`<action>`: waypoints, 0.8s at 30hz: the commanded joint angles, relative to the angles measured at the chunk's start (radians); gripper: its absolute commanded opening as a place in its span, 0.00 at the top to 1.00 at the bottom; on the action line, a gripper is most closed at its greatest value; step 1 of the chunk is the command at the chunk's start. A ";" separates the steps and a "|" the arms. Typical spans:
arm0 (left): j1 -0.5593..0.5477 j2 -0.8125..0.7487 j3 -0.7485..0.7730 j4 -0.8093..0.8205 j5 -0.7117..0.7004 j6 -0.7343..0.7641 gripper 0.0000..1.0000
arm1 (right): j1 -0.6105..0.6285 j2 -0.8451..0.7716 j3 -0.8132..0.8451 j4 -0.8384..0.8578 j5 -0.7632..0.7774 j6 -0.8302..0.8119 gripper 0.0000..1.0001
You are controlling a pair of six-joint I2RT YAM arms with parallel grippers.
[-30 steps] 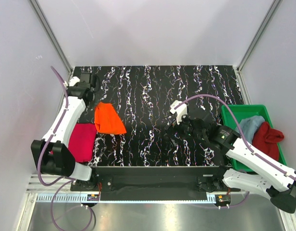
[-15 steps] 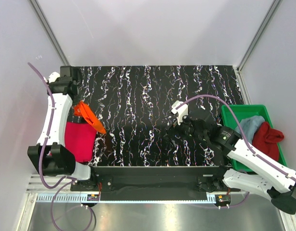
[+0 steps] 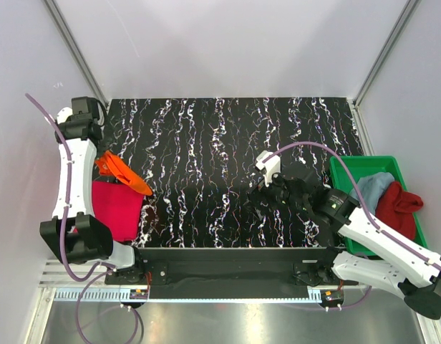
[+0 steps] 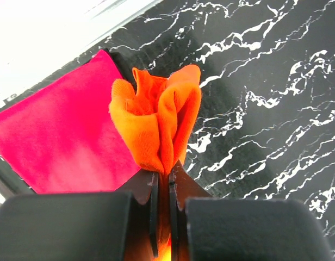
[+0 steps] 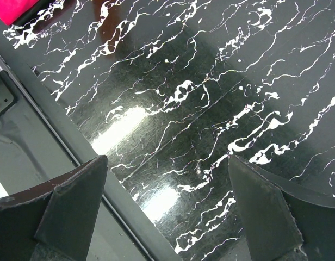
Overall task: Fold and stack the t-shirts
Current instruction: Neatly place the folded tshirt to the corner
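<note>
Left gripper (image 4: 162,176), clamped shut on the bunched bright orange cloth t-shirt (image 4: 156,119), has swung it from the black marbled surface (image 4: 265,109) to over the far edge of the flat magenta-pink t-shirt (image 4: 59,136); stacking looks near; right gripper (image 5: 167,163) gapes wide, empty.

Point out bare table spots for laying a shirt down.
Bare: the far half and centre of the table, between the orange t-shirt in the left gripper and the green tray. Crowded: near-left, at the magenta t-shirt, and around the right gripper.

Quantities:
- T-shirts, four: one orange t-shirt (image 4: 156,119) between the fingers of the left gripper (image 4: 162,176), one magenta t-shirt (image 4: 59,136) just beside them, one light blue t-shirt (image 3: 373,188) and one dark red t-shirt (image 3: 401,206).
- Green tray (image 3: 349,172): one.
- Grippers, two, including the right gripper (image 5: 167,163).
</note>
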 commanded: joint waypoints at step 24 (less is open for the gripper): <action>0.159 -0.045 0.044 0.031 0.052 0.160 1.00 | -0.004 -0.020 -0.024 0.015 -0.046 0.065 0.00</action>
